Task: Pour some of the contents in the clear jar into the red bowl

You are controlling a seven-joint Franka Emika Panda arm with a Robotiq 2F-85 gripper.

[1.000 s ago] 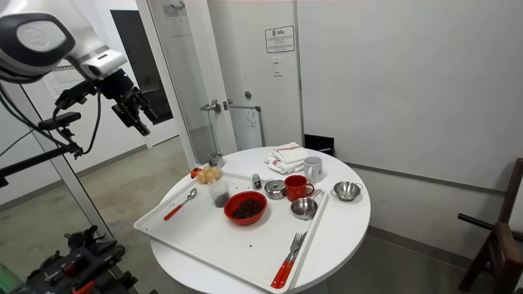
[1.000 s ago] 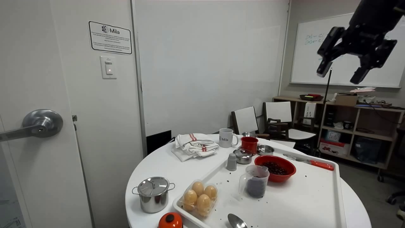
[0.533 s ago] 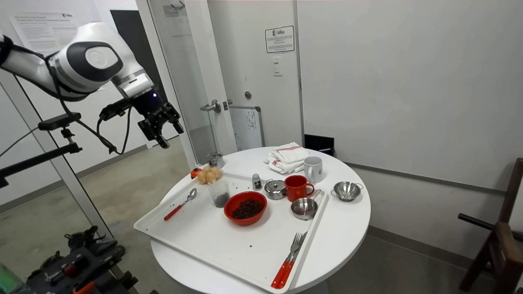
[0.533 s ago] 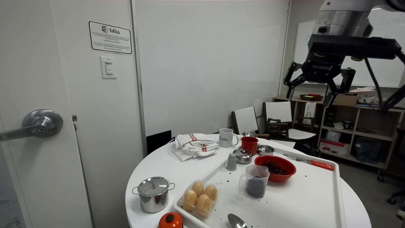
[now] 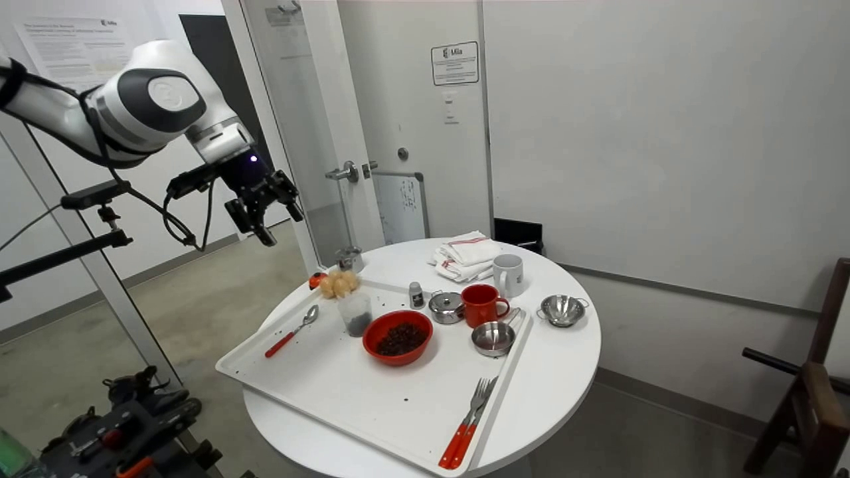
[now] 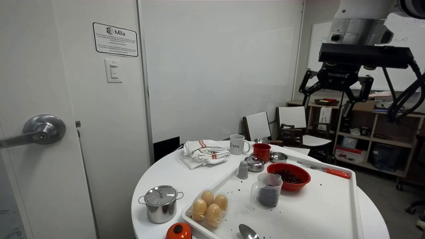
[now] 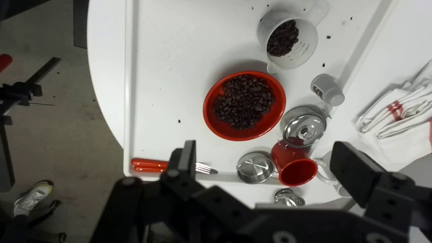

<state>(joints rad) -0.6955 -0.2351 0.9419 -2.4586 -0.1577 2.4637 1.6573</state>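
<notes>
Wrist view shows the clear jar (image 7: 304, 43) standing just beside the red bowl (image 7: 270, 118), dark beans (image 7: 243, 101) in both. In both exterior views, the gripper (image 5: 284, 230) hangs higher than the bowl, jaws spread.

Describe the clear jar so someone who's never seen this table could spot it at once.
On the round white table lies a white tray with a red bowl of dark beans. Between that bowl and the eggs stands the clear jar, partly filled with similar beans. Unlike the grey shaker nearby, it is see-through, with a handle and pouring spout.
</notes>
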